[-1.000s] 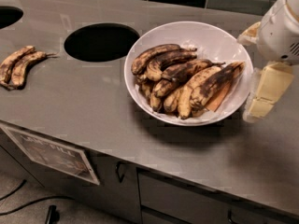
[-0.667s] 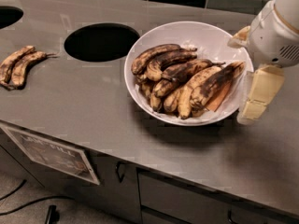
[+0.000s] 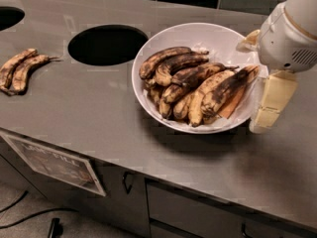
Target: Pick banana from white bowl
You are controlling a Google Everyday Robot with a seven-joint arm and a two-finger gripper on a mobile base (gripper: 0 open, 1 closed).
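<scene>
Beside the right rim of the white bowl (image 3: 198, 33) hangs the gripper (image 3: 251, 86). As far as I can make out, its pale fingers (image 3: 273, 98) stand apart and hold nothing. The banana (image 3: 228, 89) lies untouched in the bowl's right side, propped on the heap, so the grasp and the lift are both yet to come. Shorter bananas crowd its left flank and a flat orange piece (image 3: 234, 103) sits under it. Two loose bananas (image 3: 20, 69) and a round hole (image 3: 106, 44) lie well apart on the counter (image 3: 99, 118).

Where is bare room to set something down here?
Bare counter lies between the loose bananas and the white bowl, in front of the round hole, and along the front edge. Crowded: the bowl's right rim, where the gripper hangs.
</scene>
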